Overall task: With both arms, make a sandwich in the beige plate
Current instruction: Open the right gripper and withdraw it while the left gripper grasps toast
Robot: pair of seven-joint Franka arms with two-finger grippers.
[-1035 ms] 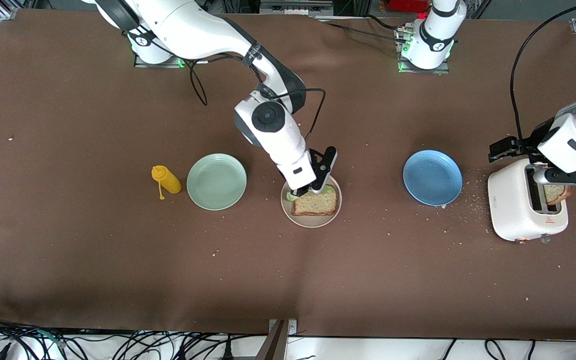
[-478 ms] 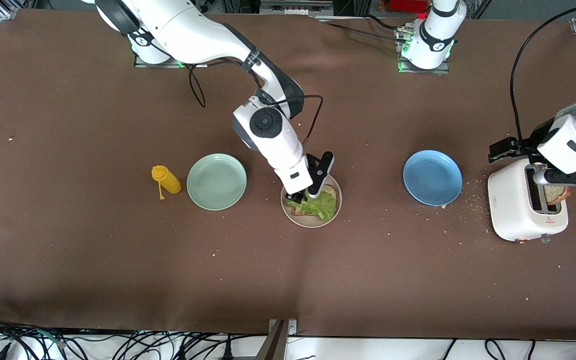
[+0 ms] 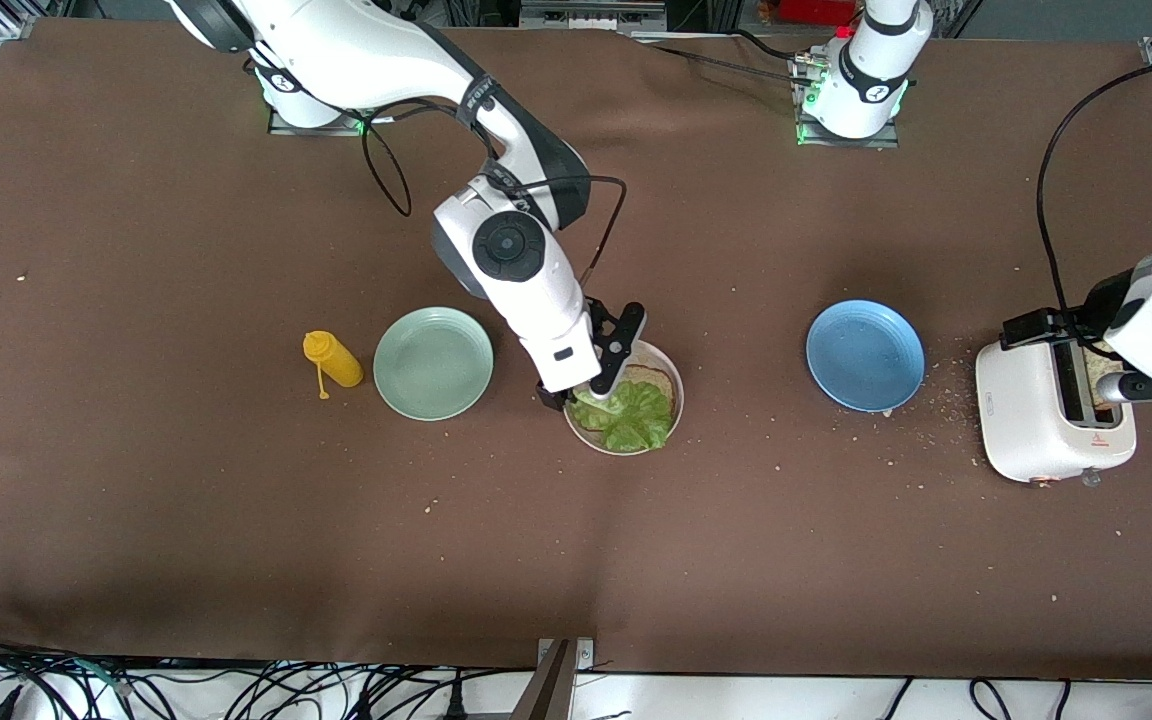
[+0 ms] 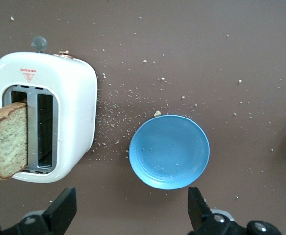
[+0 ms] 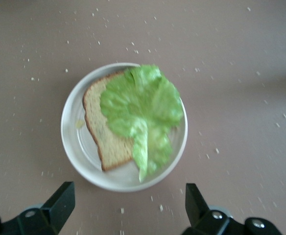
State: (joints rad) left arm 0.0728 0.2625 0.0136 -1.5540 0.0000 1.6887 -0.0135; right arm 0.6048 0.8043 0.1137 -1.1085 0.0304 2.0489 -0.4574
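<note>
Opened within the last second and let go of the lettuce leaf (image 3: 631,412), now spread over the bread slice (image 3: 658,380) rather than tucked at its edge; also drawn back a little toward the mint-green plate.

Toward the right arm's end of the table: a yellow squeeze bottle (image 3: 334,360) lying on the brown cloth, just beside the mint-green plate (image 3: 433,362).

Next, the right gripper (image 3: 576,392), well above the rim of the beige plate (image 3: 591,432); jaws spread wide, holding nothing. From the right wrist view: leaf covering much of the slice, one crust edge and a corner left bare, both inside the plate.

Further along, well apart from the beige plate: a blue plate (image 3: 865,355), with crumbs scattered on the cloth around it.

At the left arm's end: a white toaster (image 3: 1031,420), a second bread slice (image 4: 8,139) standing up out of one slot. Above it, the left gripper (image 4: 131,218); jaws fully apart, gripping nothing.
</note>
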